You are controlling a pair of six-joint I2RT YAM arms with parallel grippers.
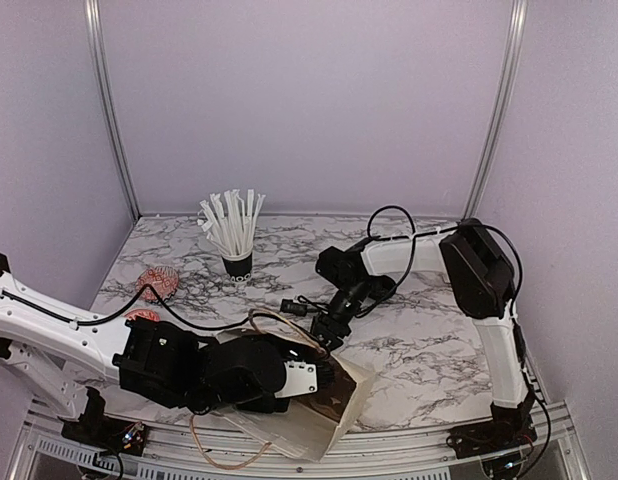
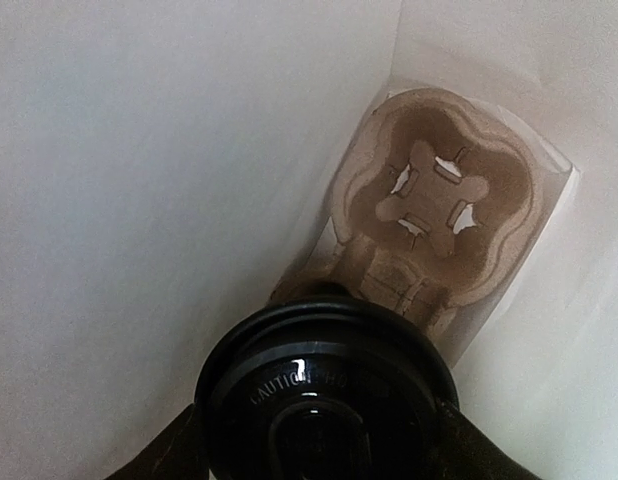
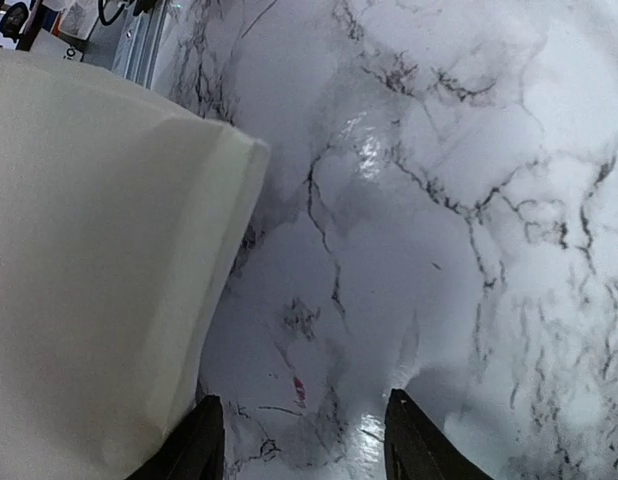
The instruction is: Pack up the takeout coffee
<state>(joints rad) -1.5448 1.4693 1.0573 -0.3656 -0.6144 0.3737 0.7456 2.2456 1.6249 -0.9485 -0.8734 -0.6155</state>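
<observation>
Left wrist view: my left gripper [image 2: 324, 445], clamped on the coffee cup [image 2: 324, 385] inside the bag [image 2: 139, 200], could miss a pocket of the cardboard carrier [image 2: 434, 190] and tip it; my right gripper [image 3: 299, 440] is spread apart.

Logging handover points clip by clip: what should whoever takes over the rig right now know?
Left gripper: shut on the coffee, reaching inside the bag.
Right gripper: open, empty, over the table beside the bag.
Carrier: deep in the bag, its visible slot empty.
Done: the coffee is inside the bag.
Left: probably seat it in the carrier, release, withdraw.
</observation>
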